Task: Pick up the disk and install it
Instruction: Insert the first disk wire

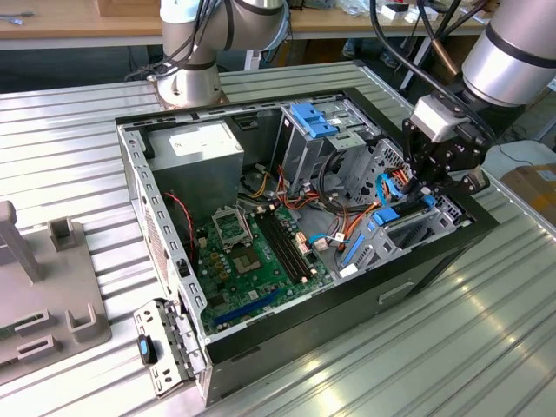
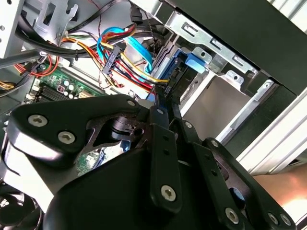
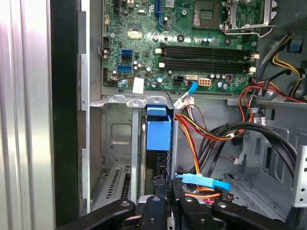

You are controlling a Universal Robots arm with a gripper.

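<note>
On the ribbed desk (image 1: 486, 330) the open computer case (image 1: 139, 200) lies on its side. The tool (image 3: 167, 191) stands over the drive bay (image 3: 117, 143), fingers narrow and, as far as I can see, clamped on something thin (image 3: 156, 165). The disk stands on edge in the bay, just beyond the fingertips. To seat it well, I judge, keep its blue rails parallel to the bay walls and push straight, clear of the cable bundle (image 3: 201, 139) beside the tool. The first wrist view shows the slot and the motherboard (image 3: 192, 28) beyond the tool. The exterior view shows where the tool stands in the case.

Open computer case (image 1: 304, 328), green motherboard (image 1: 252, 254)
</note>
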